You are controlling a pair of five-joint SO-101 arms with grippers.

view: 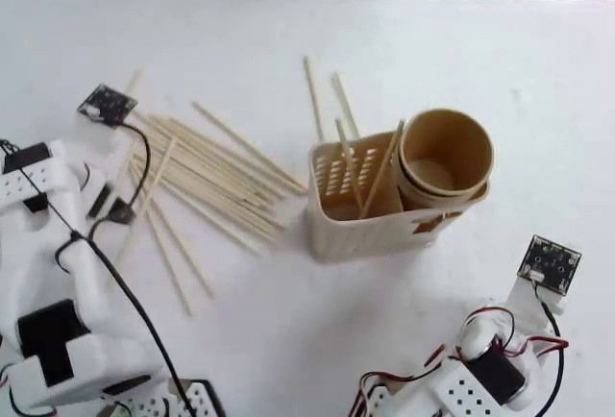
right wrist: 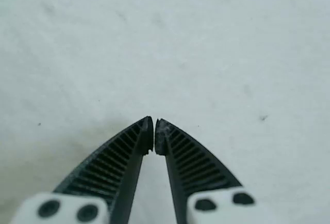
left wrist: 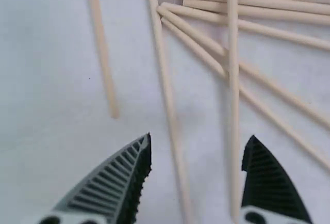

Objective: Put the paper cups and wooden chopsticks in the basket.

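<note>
Between spread left jaws, two chopsticks (left wrist: 166,95)

I take this for a robotics lab bench: a plain white table (view: 288,42) beneath my left gripper (left wrist: 200,137), with loose wiring (view: 125,299) and an exposed circuit board (view: 106,103) on the arm behind it.

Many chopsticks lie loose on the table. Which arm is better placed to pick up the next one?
Left. Its pincer is open over the chopsticks, with two running between its tips. The right pincer is shut over bare table, away from the pile.
</note>
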